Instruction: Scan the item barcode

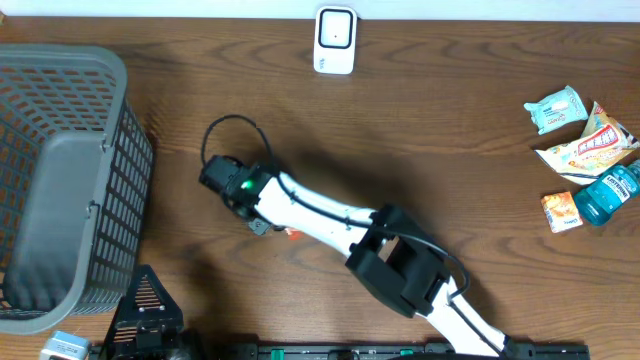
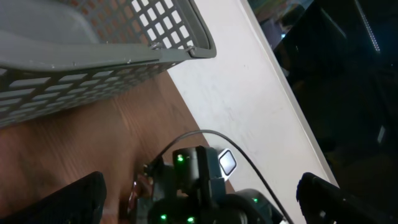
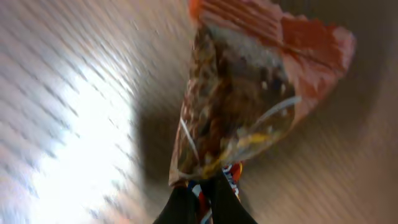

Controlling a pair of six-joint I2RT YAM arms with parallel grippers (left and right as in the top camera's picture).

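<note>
Right hand [image 3: 203, 198], clamping packet [image 3: 242, 87] edge — table [image 1: 450, 100] centre

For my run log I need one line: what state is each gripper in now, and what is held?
right gripper: shut on snack packet | left gripper: open, beside basket | scanner: not reached yet

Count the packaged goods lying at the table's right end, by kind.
teal packet: 1
snack bag: 1
blue bottle: 1
orange box: 1
Total: 4
</note>
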